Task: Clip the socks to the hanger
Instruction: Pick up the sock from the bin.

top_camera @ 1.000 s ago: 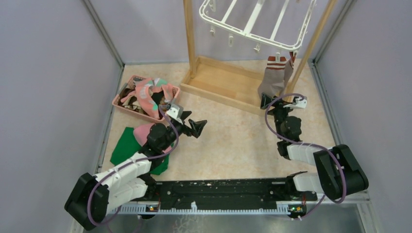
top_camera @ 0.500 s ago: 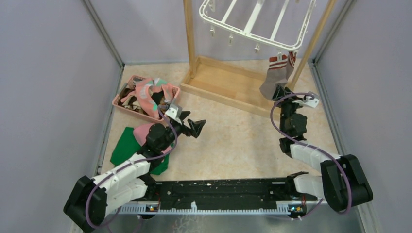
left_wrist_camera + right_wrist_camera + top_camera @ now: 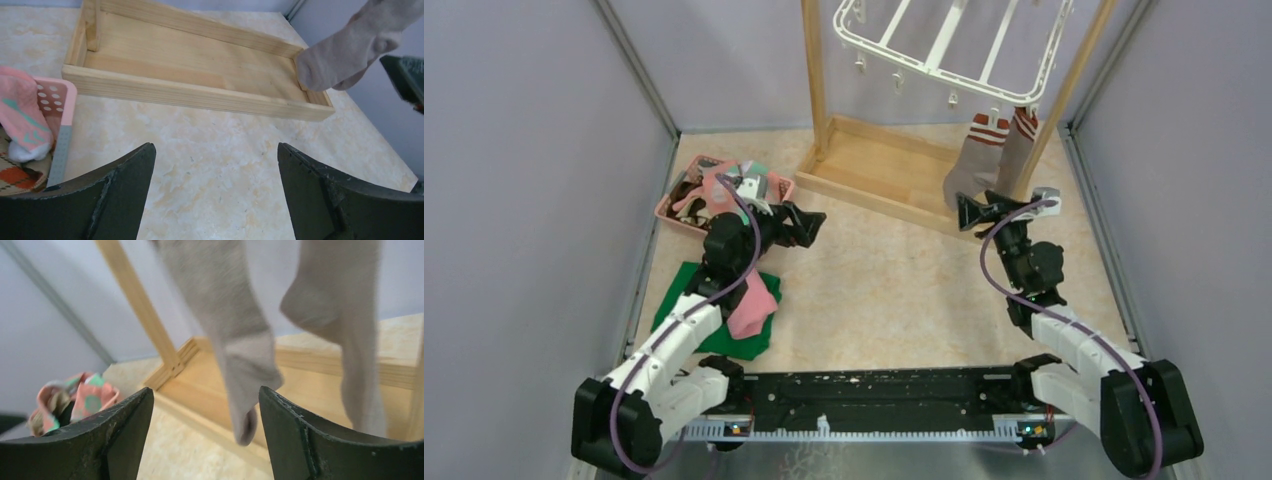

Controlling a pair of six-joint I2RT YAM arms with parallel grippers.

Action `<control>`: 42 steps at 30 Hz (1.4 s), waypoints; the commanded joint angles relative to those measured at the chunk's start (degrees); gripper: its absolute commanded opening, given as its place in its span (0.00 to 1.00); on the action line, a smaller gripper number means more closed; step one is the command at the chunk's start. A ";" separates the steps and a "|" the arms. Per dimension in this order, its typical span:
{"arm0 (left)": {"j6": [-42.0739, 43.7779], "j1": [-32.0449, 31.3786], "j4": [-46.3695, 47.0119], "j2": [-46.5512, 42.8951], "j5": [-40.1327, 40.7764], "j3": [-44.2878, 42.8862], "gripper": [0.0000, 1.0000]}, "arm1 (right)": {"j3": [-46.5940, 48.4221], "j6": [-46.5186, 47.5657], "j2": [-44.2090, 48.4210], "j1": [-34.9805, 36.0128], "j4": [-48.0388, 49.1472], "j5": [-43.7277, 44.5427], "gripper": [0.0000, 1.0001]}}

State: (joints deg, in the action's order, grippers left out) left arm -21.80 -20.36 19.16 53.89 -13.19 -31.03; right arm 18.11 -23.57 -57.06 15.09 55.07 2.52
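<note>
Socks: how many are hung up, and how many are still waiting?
Done: two grey striped-cuff socks hang from the white hanger. In hand: nothing; the left gripper and right gripper are open and empty. To do: several more socks in the pink basket.

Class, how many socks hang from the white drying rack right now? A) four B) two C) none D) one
B: two grey socks with striped cuffs hang side by side from the rack.

I see wooden frame stand [image 3: 879,168] back centre, pink basket [image 3: 676,220] left, pink cloth [image 3: 752,305] on green cloth [image 3: 742,346].
</note>
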 commanded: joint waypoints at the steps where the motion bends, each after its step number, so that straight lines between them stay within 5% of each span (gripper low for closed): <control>1: -0.42 2.90 -13.91 2.26 -2.14 -9.10 0.96 | -1.68 0.26 1.68 -0.33 -3.66 -14.79 0.78; 6: 8.09 5.25 -30.32 6.38 2.24 -19.33 0.94 | -2.62 0.41 0.62 -0.24 -2.38 -20.24 0.80; 10: 13.80 7.97 -38.21 11.08 8.82 -25.52 0.81 | -1.86 -1.39 -1.72 -0.25 -0.82 -22.66 0.80; 14: 14.69 12.93 -36.50 14.04 12.58 -25.83 0.70 | -1.74 -2.49 -3.83 -0.24 -0.12 -23.97 0.80; 30: 11.61 16.49 -33.32 30.76 38.63 -36.89 0.71 | -1.60 -1.09 -4.75 2.02 -1.31 -22.06 0.80; 33: 10.42 16.49 -35.90 33.24 41.06 -39.12 0.62 | -1.67 -0.85 -4.67 2.27 -1.41 -21.79 0.81; 39: 13.29 16.49 -33.84 30.80 38.02 -37.27 0.14 | -1.58 -0.69 -4.57 2.49 -1.91 -21.88 0.81; 42: 16.23 16.49 -33.77 27.67 36.37 -36.85 0.02 | -1.60 -0.69 -4.37 2.52 -2.05 -21.90 0.81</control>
State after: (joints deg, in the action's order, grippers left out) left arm -9.02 -4.10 -15.94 86.72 23.92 -67.83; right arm 15.42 -25.39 -62.11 16.88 51.72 -19.53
